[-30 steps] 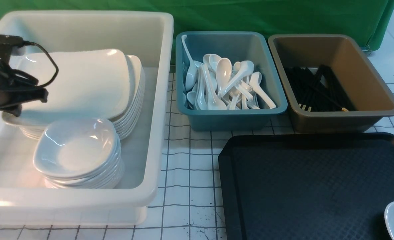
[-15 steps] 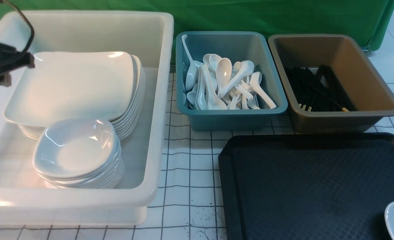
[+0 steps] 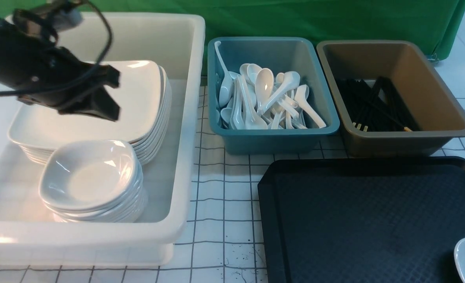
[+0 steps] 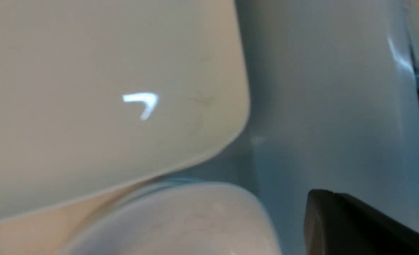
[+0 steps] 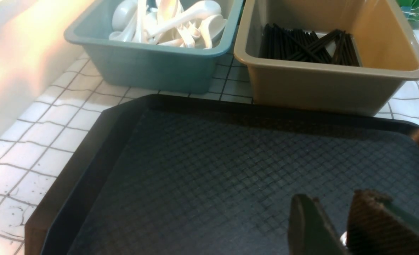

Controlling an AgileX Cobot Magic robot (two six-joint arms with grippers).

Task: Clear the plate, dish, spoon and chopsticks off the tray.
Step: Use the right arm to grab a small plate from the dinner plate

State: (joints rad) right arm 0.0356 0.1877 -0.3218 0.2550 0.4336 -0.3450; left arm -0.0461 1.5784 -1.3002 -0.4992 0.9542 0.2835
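Left gripper (image 3: pixel 114 94) closed; hovering above plate (image 3: pixel 140 100).

Front camera looks forward over white tub (image 3: pixel 190 129), teal tub (image 3: pixel 271 143), brown tub (image 3: pixel 405 146) and tray (image 3: pixel 354 220). Left wrist camera sits close above the plates (image 4: pixel 89 88); right wrist camera, low over the tray, shares both smaller tubs.

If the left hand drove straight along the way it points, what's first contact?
Either the top square plate in the white tub or the tub's right inner wall: the left hand points rightward and down over the plate. Depth is unclear, so which it would touch first can't be told.
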